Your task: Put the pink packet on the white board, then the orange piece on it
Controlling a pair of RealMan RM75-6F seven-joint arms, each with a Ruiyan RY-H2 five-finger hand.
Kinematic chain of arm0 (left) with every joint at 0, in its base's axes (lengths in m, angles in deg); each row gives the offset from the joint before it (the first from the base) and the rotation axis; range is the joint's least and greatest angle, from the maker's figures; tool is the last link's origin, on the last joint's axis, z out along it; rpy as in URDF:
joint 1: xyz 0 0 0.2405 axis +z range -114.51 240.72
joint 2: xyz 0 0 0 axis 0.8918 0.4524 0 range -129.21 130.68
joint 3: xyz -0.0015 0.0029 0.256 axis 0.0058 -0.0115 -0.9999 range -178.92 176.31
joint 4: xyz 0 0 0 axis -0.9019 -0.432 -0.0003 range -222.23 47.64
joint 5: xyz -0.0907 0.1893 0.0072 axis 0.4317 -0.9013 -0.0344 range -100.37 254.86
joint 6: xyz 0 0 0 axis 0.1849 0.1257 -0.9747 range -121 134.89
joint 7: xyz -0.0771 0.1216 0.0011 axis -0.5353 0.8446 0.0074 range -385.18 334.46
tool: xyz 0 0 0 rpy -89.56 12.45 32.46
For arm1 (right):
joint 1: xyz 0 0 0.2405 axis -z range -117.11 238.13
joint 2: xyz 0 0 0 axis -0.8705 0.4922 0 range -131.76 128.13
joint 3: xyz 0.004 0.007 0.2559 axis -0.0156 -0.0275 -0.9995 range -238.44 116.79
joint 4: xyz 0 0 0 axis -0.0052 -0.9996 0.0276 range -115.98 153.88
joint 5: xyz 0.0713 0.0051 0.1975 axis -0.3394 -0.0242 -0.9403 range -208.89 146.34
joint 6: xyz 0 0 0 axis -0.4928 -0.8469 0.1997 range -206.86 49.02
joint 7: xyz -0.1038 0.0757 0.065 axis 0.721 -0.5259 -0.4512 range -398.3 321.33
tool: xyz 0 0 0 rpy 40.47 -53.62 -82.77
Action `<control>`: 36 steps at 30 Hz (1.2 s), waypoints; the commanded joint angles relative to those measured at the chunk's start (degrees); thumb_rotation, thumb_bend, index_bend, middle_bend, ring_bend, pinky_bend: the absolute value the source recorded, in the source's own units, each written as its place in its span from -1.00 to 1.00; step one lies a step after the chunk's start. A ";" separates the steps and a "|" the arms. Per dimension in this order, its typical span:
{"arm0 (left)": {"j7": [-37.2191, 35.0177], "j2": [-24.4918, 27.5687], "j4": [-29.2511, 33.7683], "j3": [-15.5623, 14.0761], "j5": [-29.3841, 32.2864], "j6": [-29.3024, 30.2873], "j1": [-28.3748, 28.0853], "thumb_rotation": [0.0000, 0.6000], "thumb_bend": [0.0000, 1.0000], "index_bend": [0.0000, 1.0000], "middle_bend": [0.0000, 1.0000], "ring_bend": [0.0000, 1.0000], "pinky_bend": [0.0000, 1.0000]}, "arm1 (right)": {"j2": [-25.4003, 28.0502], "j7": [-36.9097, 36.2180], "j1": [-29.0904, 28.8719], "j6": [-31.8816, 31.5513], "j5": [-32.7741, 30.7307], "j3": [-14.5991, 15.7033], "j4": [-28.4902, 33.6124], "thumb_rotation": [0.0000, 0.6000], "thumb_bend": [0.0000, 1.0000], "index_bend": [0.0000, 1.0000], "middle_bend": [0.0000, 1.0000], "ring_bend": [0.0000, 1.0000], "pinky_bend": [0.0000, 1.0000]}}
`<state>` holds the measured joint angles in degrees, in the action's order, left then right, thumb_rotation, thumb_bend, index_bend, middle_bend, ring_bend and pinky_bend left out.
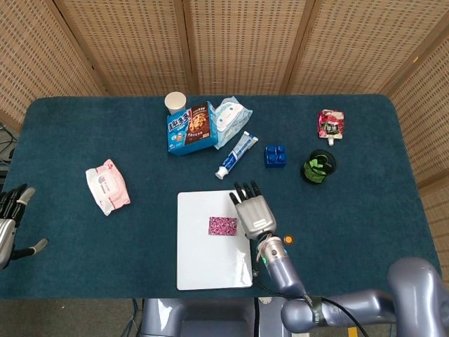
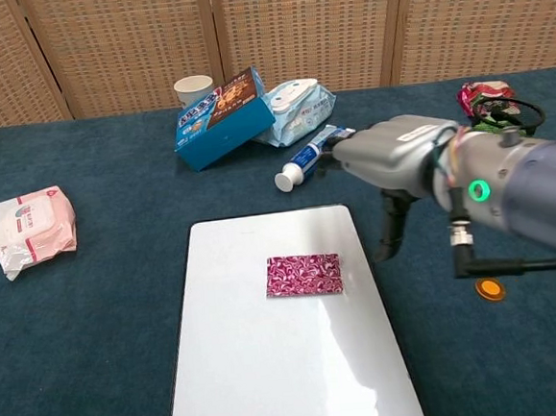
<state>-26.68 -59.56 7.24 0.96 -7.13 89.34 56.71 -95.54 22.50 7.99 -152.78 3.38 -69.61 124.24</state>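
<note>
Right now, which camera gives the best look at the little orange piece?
The chest view: the orange piece lies in full sight on the table, just below the right hand's forearm. The head view shows only a small dot beside that arm.

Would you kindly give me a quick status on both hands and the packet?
Right hand empty, beside the white board. Left hand idle. Pink packet flat on board; orange piece on cloth, path clear.
</note>
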 commanded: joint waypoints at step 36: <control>3.19 -0.91 1.02 -0.23 -0.02 -0.32 -0.24 1.00 -1.00 -1.00 -1.00 -1.00 -1.00 | 8.06 -33.80 17.53 8.74 35.52 16.95 -18.25 1.00 -0.30 -0.18 -1.00 -1.00 -1.00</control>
<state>-23.48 -60.46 8.25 0.73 -7.15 89.02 56.48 -87.44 -11.32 25.48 -144.10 38.84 -52.60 106.03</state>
